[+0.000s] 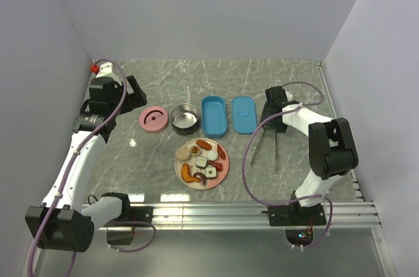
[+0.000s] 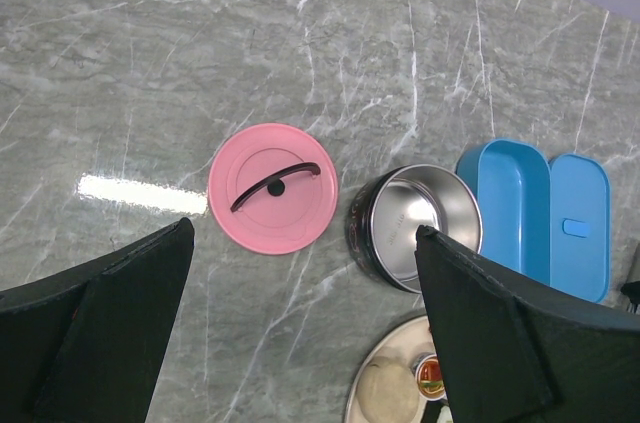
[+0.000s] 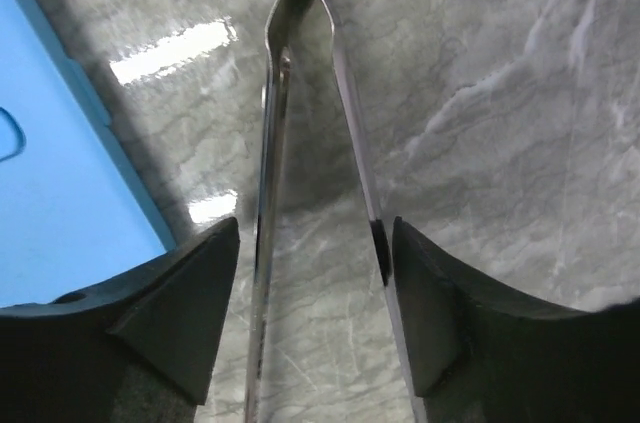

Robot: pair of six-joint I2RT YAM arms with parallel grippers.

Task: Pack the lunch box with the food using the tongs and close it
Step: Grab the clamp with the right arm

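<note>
The right gripper [image 3: 315,243] is down over the tongs [image 3: 272,143], its fingers partly closed and straddling both arms. One finger [image 3: 430,313] touches the outer arm, while a thin gap shows at the other, so there is no firm grip. The tongs are slim shiny metal, lying flat on the grey marble table [image 1: 294,80], their joined tip pointing away.

Left of them a plate [image 1: 177,166] holds the food [image 1: 204,159]: shrimp, sausages, sushi, a bun. Beyond stand a pink lid [image 1: 152,120], a steel bowl [image 1: 185,120], the open blue lunch box [image 1: 214,116] and its lid [image 1: 243,114]. The left gripper [image 2: 305,231] hovers wide open, holding nothing.
</note>
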